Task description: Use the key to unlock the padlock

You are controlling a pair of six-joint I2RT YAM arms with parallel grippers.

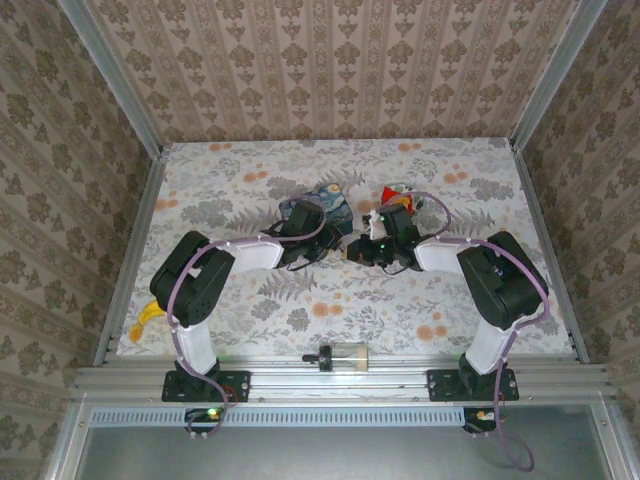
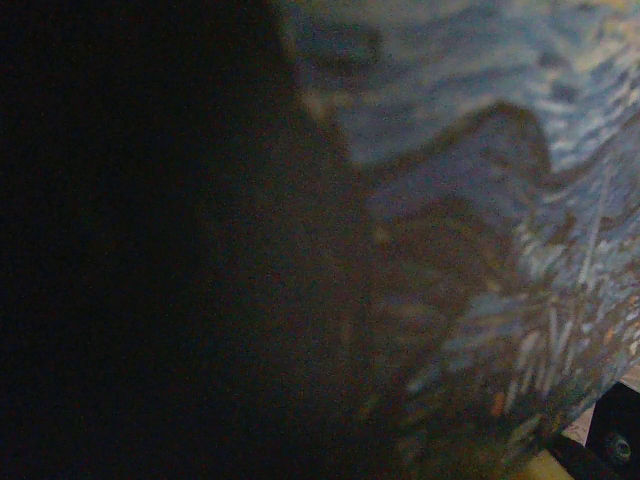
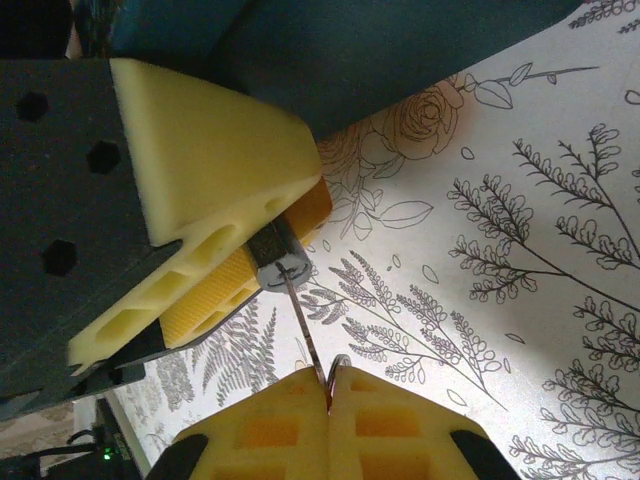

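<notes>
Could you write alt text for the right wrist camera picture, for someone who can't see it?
The right gripper, shut on the thin key, holds its tip against the small padlock pinched in the yellow-padded left gripper. Behind them are a blue box and the flower-printed table.

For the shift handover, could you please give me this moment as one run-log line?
left jaws: closed on padlock | right jaws: closed on key | key tip: touching padlock's end | shackle: hidden
</notes>
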